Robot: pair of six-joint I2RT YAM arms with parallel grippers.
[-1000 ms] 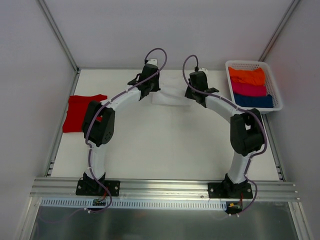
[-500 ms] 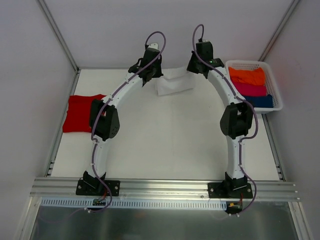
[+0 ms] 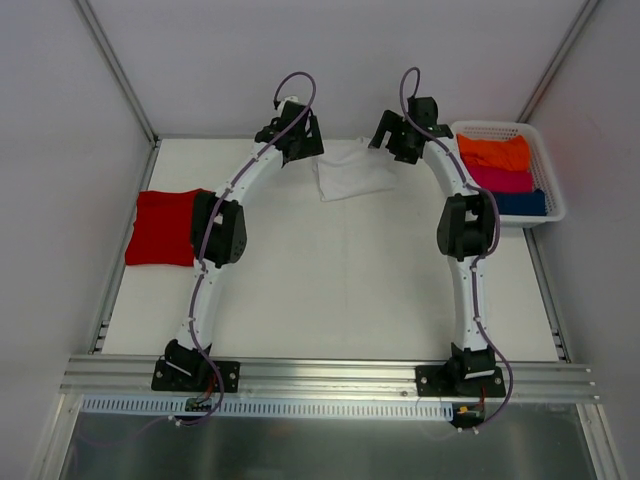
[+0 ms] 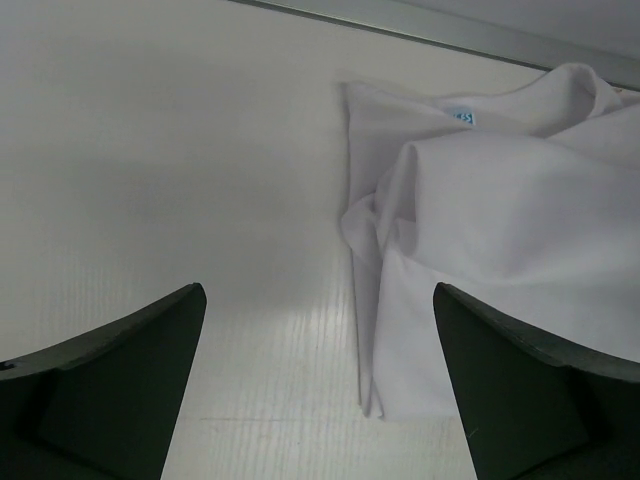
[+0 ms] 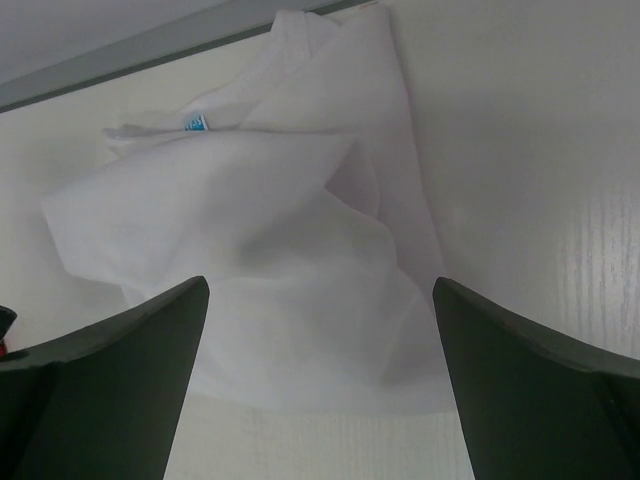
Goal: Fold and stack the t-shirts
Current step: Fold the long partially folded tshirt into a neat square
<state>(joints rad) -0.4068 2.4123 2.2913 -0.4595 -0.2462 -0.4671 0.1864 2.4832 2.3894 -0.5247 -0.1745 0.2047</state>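
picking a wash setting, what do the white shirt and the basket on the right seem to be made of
White t-shirt: thin matte cloth, probably cotton or a cotton blend. It slumps in soft rounded folds and has a small blue neck label sewn in. Basket: white moulded plastic by the look, with a stiff even rim and a slotted lattice wall.

The only marking is a small pale-blue label sewn inside the neck of the white shirt. In the left wrist view it lies flat near the collar edge and carries dark printing, a few characters in one short line, too small and blurred to read with any certainty. The right wrist view shows the same label as a blue tab at the collar fold, partly tucked under cloth, and its print is not legible there either.
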